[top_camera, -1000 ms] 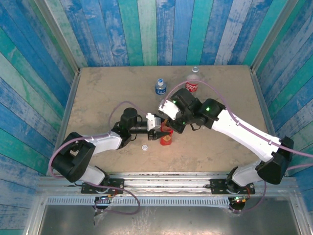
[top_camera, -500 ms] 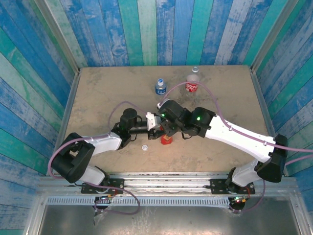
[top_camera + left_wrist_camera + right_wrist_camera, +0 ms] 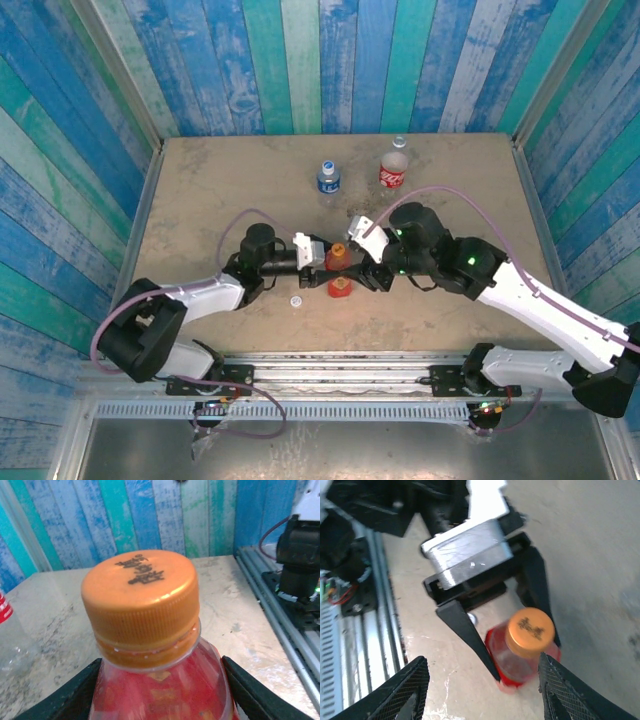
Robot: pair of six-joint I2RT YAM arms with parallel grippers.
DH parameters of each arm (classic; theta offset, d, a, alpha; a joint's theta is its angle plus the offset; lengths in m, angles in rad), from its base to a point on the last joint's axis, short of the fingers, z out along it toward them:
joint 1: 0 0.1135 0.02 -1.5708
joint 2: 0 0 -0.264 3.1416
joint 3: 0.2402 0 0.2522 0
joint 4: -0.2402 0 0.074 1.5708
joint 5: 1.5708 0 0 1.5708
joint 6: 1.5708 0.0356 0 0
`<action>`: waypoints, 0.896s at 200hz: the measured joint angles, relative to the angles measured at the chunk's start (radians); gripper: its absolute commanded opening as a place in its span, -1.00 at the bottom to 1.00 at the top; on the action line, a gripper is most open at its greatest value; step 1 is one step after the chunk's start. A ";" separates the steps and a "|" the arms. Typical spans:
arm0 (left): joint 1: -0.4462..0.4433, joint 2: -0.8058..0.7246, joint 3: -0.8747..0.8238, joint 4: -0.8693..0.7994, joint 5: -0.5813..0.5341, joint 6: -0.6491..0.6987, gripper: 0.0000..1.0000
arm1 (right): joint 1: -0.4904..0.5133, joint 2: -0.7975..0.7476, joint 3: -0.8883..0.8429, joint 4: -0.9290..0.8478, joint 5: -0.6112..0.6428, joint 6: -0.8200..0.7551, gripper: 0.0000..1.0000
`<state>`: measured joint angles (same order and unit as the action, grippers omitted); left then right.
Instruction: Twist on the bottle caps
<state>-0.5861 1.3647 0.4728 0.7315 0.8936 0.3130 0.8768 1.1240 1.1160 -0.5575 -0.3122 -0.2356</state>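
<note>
From the left, the left hand (image 3: 322,254) reaches in low over the table (image 3: 200,200) and is clenched on the red-and-yellow bottle (image 3: 340,288). In the left wrist view its dark fingers (image 3: 65,700) press the shoulder on both sides, just below the neck. A loose white cap (image 3: 296,300) lies on the table just near of that hand. The bottle stands upright near the middle of the table with the orange cap (image 3: 142,597) on its mouth. The cap sits level, but whether it is fully tight cannot be told.

Farther back stands the blue-labelled bottle (image 3: 328,180), which appears to carry a blue cap (image 3: 327,166).

Just right of the orange cap, the right hand (image 3: 482,664) is released. Its meshed fingers (image 3: 405,690) are spread wide with nothing between them, and the cap lies beyond their tips. At the back, right of centre, stands the cola bottle (image 3: 392,174), whose mouth looks open from above.

The step looks like tightening the orange cap, with the right hand between grips. To do it well:
- The left hand should hold firm so the bottle cannot spin or tip.
- The right hand should come in centred over the cap, with its fingers square to the ribbed side, and close there rather than on the top edge.
- It should twist without pushing sideways, since a skewed push could cross the thread or tilt the bottle in the left hand's grasp.
</note>
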 measured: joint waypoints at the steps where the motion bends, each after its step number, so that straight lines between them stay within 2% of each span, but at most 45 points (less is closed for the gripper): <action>1: 0.000 -0.001 0.000 0.000 0.002 0.000 0.18 | -0.003 0.001 0.000 0.002 -0.009 -0.006 0.20; 27: 0.000 -0.031 0.000 -0.005 0.063 0.011 0.18 | -0.051 0.027 0.002 0.027 -0.141 -0.126 0.15; 56: 0.000 -0.047 0.000 -0.023 0.105 0.028 0.18 | -0.072 0.073 0.023 0.026 -0.210 -0.195 0.12; 84: 0.000 -0.051 0.000 -0.032 0.136 0.031 0.17 | -0.077 0.122 0.048 0.024 -0.238 -0.233 0.00; 126: 0.001 -0.083 0.000 -0.054 0.137 0.031 0.17 | -0.086 0.169 0.082 0.010 -0.272 -0.254 -0.41; 179: -0.002 -0.090 -0.008 -0.031 0.089 0.000 0.16 | -0.088 0.169 0.087 0.006 -0.267 -0.236 -0.51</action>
<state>-0.5880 1.2743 0.4648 0.7010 0.9829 0.3130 0.7891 1.2934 1.2034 -0.5510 -0.5797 -0.4713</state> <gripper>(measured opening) 0.586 0.313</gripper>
